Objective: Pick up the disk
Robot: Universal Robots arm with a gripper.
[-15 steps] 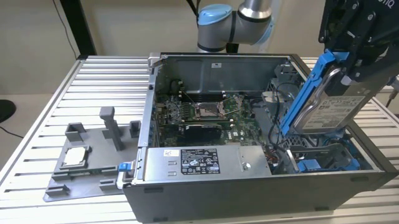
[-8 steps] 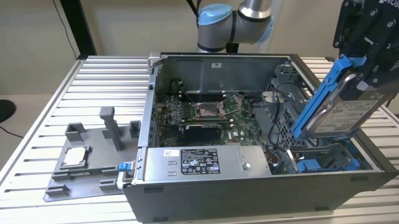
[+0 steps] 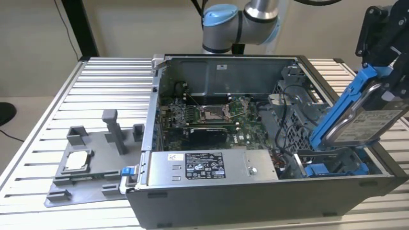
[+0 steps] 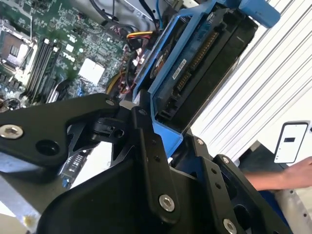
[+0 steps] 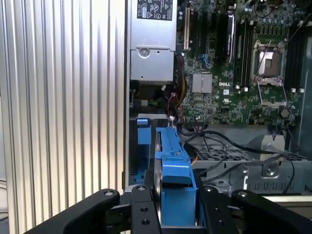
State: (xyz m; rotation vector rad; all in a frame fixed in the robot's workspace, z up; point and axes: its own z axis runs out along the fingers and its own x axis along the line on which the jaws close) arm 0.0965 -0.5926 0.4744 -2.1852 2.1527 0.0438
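Observation:
The disk [image 3: 369, 120], silver metal clipped in a blue plastic frame [image 3: 345, 103], hangs tilted on edge above the open computer case's right end in the exterior view. Its lower end is just over the blue drive bay [image 3: 332, 168]. My black gripper [image 3: 385, 72] is shut on the frame's upper end. In the second wrist view the gripper [image 4: 155, 127] clamps the blue frame, with the disk [image 4: 204, 63] stretching away from it. The first wrist view has the gripper [image 5: 175, 207] closed from both sides on the disk [image 5: 173, 168], seen edge-on.
The open computer case [image 3: 211, 201] holds a motherboard [image 3: 204, 117], cables and a long grey box [image 3: 211, 165] with a label. A grey fixture [image 3: 89, 167] carrying a small square chip [image 3: 75, 161] lies at the exterior view's left. A person's hand [image 4: 287, 178] is near a phone [image 4: 291, 141].

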